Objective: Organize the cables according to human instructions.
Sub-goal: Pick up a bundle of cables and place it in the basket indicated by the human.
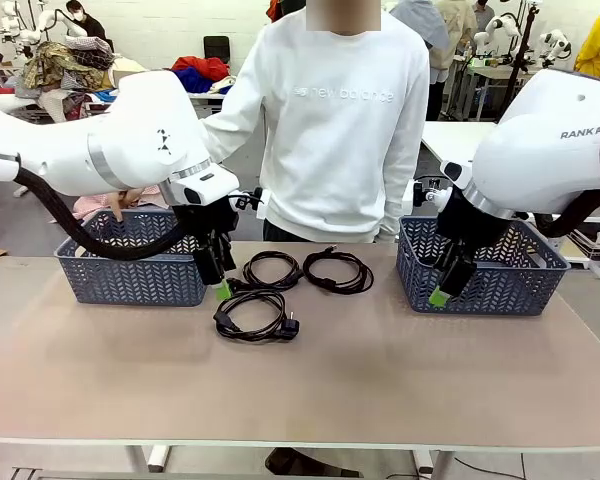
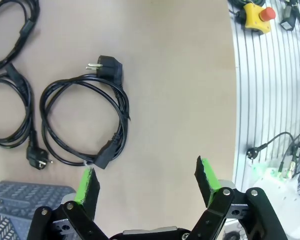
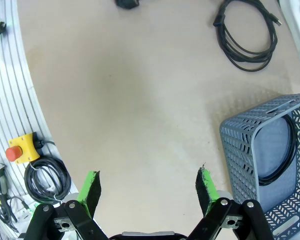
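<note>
The left pincer (image 2: 147, 177) and right pincer (image 3: 147, 182) gape wide, empty. Pickup pending; left likely must shift onto nearest cable (image 2: 125, 112).

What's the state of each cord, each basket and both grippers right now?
Left gripper: fingers open, empty.
Right gripper: fingers open, empty.
Left blue-grey plastic basket: upright, contents hidden.
Right blue-grey plastic basket: upright, holds one cord.
Nearest coiled black cord: on the table, outside the baskets.
Middle coiled black cord: on the table, outside.
Right-hand coiled black cord: on the table, outside.
Fourth black cord: inside the right basket.
</note>
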You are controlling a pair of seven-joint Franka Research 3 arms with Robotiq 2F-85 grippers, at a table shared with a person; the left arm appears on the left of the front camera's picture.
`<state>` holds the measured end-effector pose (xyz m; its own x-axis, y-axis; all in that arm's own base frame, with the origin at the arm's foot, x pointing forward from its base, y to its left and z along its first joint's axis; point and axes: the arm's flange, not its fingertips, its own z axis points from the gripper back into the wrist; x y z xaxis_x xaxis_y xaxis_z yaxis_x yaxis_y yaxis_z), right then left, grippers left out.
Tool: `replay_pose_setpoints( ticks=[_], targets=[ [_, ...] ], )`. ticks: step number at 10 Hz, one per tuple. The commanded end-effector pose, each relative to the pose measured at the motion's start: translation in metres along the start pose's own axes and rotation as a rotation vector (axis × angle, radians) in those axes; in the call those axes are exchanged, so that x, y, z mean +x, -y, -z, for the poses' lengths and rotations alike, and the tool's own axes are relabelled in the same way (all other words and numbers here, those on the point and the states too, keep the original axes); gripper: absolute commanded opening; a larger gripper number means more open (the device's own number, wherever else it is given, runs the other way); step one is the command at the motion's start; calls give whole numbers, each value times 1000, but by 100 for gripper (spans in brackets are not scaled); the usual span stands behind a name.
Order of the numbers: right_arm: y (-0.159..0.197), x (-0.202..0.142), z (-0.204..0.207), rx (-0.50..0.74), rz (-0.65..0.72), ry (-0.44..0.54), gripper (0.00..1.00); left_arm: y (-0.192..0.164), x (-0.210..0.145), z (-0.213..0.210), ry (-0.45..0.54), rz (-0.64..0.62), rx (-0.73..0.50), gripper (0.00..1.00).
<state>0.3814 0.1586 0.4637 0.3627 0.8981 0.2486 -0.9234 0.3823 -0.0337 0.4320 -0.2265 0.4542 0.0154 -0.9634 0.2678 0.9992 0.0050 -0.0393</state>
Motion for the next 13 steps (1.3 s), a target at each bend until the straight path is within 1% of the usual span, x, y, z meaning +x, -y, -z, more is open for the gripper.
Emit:
replay_pose_setpoints(
  ticks=[1, 3, 5, 7, 10, 13],
  targets=[
    [0, 2, -1, -6, 2, -2, 100, 0, 0, -2, 9, -17, -3, 100],
    [0, 2, -1, -6, 2, -2, 100, 0, 0, 0, 0, -1, 0, 100],
    [0, 2, -1, -6, 2, -2, 100, -3, -2, 15, -43, 79, -10, 100],
    [0, 2, -1, -6, 2, -2, 100, -4, 1, 35, -95, 124, -25, 100],
    [0, 2, -1, -6, 2, -2, 100, -2, 2, 69, -154, 130, -20, 100],
    [0, 2, -1, -6, 2, -2, 100, -3, 4, 95, -169, 127, -18, 100]
  ],
)
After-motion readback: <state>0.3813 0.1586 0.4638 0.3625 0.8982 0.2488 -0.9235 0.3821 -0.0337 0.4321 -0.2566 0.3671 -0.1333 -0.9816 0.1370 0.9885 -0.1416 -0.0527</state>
